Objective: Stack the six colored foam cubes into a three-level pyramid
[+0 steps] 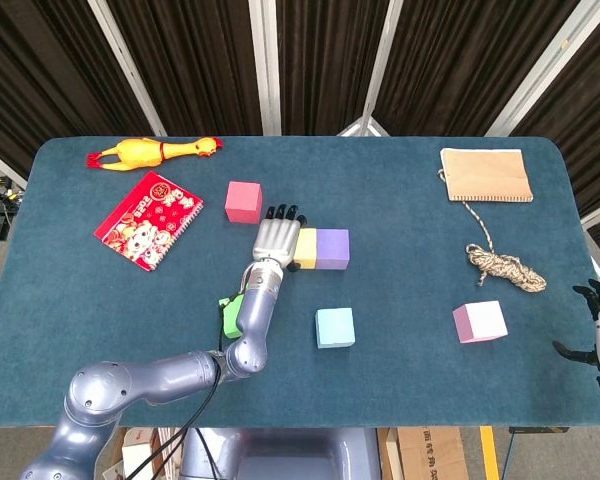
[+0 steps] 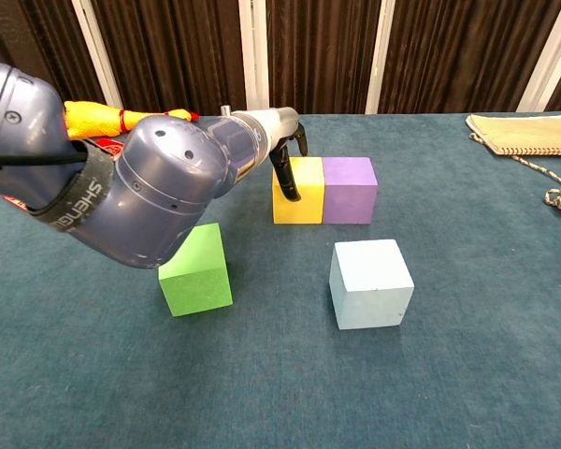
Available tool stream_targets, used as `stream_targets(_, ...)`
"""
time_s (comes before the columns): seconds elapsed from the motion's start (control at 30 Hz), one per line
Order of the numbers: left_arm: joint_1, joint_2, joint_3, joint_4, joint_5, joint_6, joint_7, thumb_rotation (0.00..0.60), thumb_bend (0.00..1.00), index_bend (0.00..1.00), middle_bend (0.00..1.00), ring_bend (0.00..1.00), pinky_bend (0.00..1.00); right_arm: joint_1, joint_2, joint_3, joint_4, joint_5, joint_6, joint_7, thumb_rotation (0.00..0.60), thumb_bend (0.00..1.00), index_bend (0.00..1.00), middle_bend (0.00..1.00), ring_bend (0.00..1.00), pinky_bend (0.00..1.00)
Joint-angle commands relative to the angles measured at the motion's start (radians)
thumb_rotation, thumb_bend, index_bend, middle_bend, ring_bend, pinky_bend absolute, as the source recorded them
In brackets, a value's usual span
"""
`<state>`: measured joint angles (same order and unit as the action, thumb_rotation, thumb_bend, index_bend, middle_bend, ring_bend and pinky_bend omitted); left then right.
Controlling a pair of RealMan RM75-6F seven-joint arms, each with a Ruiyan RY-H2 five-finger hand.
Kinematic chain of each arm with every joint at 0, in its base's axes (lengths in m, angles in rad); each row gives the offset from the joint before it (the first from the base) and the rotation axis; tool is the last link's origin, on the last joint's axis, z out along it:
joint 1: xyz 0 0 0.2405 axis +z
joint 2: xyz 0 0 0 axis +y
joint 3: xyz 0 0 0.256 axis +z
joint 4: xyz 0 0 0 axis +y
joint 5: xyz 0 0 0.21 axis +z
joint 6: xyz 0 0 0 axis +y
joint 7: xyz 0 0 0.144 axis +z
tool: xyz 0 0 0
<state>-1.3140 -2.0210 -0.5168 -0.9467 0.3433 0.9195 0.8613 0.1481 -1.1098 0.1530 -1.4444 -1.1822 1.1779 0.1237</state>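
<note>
A yellow cube (image 1: pixel 306 248) (image 2: pixel 297 192) and a purple cube (image 1: pixel 332 249) (image 2: pixel 349 190) stand side by side, touching, mid-table. My left hand (image 1: pixel 276 237) (image 2: pixel 282 154) lies with straight fingers against the yellow cube's left side and holds nothing. The green cube (image 1: pixel 227 318) (image 2: pixel 195 271) sits under my left forearm, half hidden in the head view. In front of the pair is a light blue cube (image 1: pixel 334 327) (image 2: pixel 371 283). A red-pink cube (image 1: pixel 243 201) stands further back, and a pale pink cube (image 1: pixel 479 322) at the right. My right hand (image 1: pixel 599 332) hangs empty at the table's right edge, fingers spread.
A rubber chicken (image 1: pixel 152 151) and a red booklet (image 1: pixel 147 219) lie at the back left. A tan spiral notebook with a coiled rope (image 1: pixel 504 265) lies at the back right. My left upper arm (image 2: pixel 122 187) fills the chest view's left side.
</note>
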Motion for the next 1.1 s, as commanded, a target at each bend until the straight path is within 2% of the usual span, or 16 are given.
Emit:
stream_targets(0.03, 0.001, 0.006, 0.005, -0.008, -0.011, -0.005, 0.013, 0.6, 0.24, 0.21, 0.02, 0.0, 0.0, 0.001, 0.001, -0.001, -0.003, 0.001, -0.004, -0.002, 0.6, 0.18, 0.18, 0.1, 0.08, 0.04)
stream_targets(0.2, 0.002, 0.022, 0.01, -0.034, -0.022, -0.002, 0.032, 0.6, 0.24, 0.19, 0.0, 0.0, 0.0, 0.001, 0.002, -0.002, -0.004, 0.003, -0.006, -0.004, 0.6, 0.18, 0.18, 0.1, 0.08, 0.04)
stream_targets(0.37, 0.011, 0.071, 0.01, -0.105, -0.022, 0.037, 0.056, 0.6, 0.24, 0.14, 0.0, 0.0, 0.0, 0.001, 0.003, -0.001, -0.005, 0.003, -0.003, -0.005, 0.6, 0.18, 0.18, 0.1, 0.08, 0.04)
stream_targets(0.53, 0.042, 0.166, 0.015, -0.228, -0.022, 0.082, 0.08, 0.6, 0.24, 0.13, 0.0, 0.0, 0.0, -0.001, 0.005, -0.001, -0.01, 0.0, 0.005, -0.007, 0.6, 0.18, 0.18, 0.1, 0.08, 0.04)
stream_targets(0.67, 0.078, 0.282, 0.033, -0.35, -0.03, 0.13, 0.128, 0.6, 0.24, 0.12, 0.0, 0.0, 0.0, -0.004, 0.006, -0.002, -0.018, 0.001, 0.014, -0.018, 0.6, 0.18, 0.18, 0.1, 0.08, 0.04)
stream_targets(0.83, 0.12, 0.401, 0.022, -0.447, -0.051, 0.123, 0.11, 0.6, 0.24, 0.12, 0.03, 0.0, 0.0, -0.005, 0.003, -0.002, -0.029, 0.01, 0.022, -0.049, 0.6, 0.18, 0.18, 0.1, 0.08, 0.04)
stream_targets(1.0, 0.146, 0.465, 0.031, -0.436, -0.034, 0.08, 0.066, 0.6, 0.24, 0.12, 0.03, 0.0, 0.0, -0.003, -0.004, -0.001, -0.036, 0.023, 0.025, -0.082, 0.6, 0.18, 0.18, 0.1, 0.08, 0.04)
stream_targets(1.1, 0.15, 0.484, 0.037, -0.381, -0.055, 0.017, 0.039, 0.6, 0.22, 0.12, 0.03, 0.0, 0.0, -0.002, -0.008, 0.001, -0.041, 0.033, 0.029, -0.105, 0.6, 0.18, 0.18, 0.1, 0.08, 0.04)
